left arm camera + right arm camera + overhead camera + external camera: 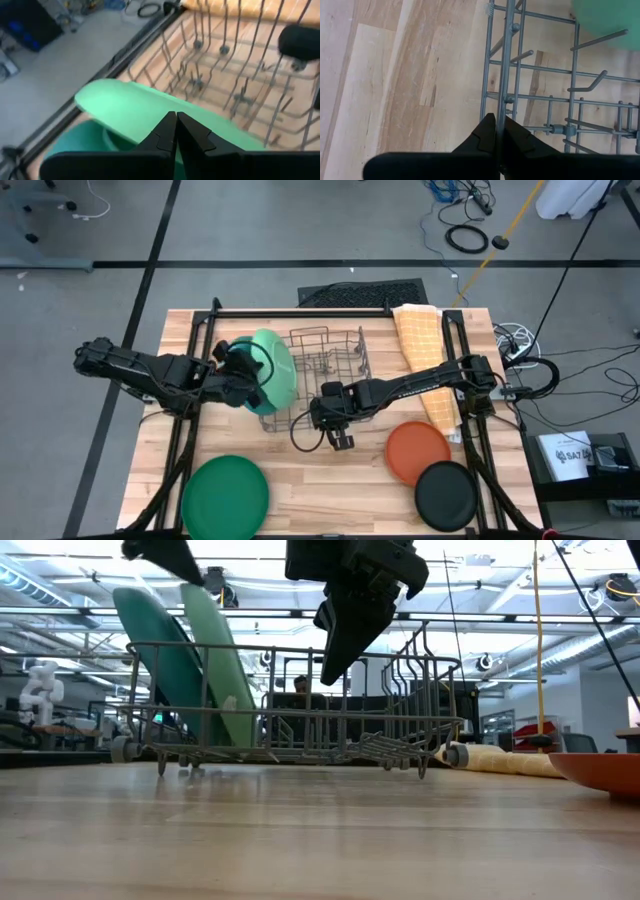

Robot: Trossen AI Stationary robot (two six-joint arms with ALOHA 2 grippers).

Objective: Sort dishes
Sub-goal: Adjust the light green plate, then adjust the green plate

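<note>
From above, two plates, light green (278, 366) and teal (238, 362), stand on edge in the wire rack's (330, 360) left end; dark green (226, 496), orange (418, 452) and black (446, 494) plates wait nearer. At table level, slots keep them upright. My left gripper (175, 131) is closed, empty, above the light green plate. My right gripper (496, 131) is closed at the rack's wire.

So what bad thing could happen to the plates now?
1. The light green plate and teal plate lean upright at one end of the wire rack; a bump from the shut left gripper beside them might tip them.
2. The shut right gripper sits right at the rack's wire and could drag it sideways.
</note>
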